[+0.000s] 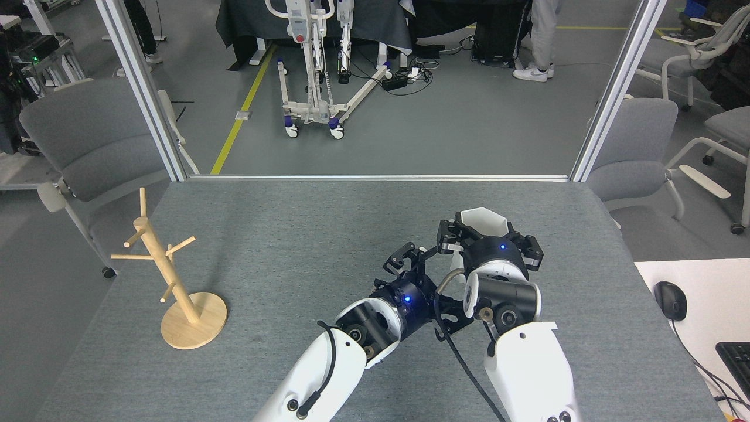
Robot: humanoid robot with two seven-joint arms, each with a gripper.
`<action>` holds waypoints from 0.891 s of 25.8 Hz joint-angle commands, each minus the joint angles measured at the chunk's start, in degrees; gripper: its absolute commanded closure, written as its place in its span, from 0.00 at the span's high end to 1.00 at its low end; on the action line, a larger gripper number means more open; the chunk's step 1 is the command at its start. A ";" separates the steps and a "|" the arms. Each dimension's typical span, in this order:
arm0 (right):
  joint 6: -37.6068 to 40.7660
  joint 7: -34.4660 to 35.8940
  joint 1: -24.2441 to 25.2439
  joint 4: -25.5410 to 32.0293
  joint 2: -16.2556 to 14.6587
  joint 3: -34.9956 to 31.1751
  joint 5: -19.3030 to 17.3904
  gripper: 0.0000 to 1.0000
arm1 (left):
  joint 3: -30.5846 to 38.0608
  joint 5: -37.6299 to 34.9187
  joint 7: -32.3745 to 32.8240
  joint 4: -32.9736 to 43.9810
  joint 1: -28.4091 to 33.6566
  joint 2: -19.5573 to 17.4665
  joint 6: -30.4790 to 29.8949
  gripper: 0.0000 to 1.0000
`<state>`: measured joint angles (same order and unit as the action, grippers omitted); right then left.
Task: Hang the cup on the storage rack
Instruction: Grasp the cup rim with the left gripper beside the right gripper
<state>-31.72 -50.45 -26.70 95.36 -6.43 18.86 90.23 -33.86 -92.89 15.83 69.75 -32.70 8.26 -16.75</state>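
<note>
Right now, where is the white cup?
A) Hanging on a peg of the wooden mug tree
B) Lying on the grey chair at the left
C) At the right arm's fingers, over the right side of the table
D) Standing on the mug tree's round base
C: the white cup shows just beyond the right gripper, far from the bare-pegged mug tree.

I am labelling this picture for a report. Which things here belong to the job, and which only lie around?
For the job:
- cup, held by the right gripper
- storage rack, far left on the table
- left gripper, open beside the cup

Only lying around:
- computer mouse
- keyboard
- grey chairs
</note>
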 commanded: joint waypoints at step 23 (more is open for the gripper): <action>-3.34 -2.02 0.69 -1.32 3.26 5.48 2.59 0.11 | -0.15 13.17 3.15 -6.21 -4.39 0.00 -0.92 0.99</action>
<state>-33.91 -52.83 -25.87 94.14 -3.72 23.32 92.49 -33.89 -80.40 18.64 63.36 -37.11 8.26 -17.06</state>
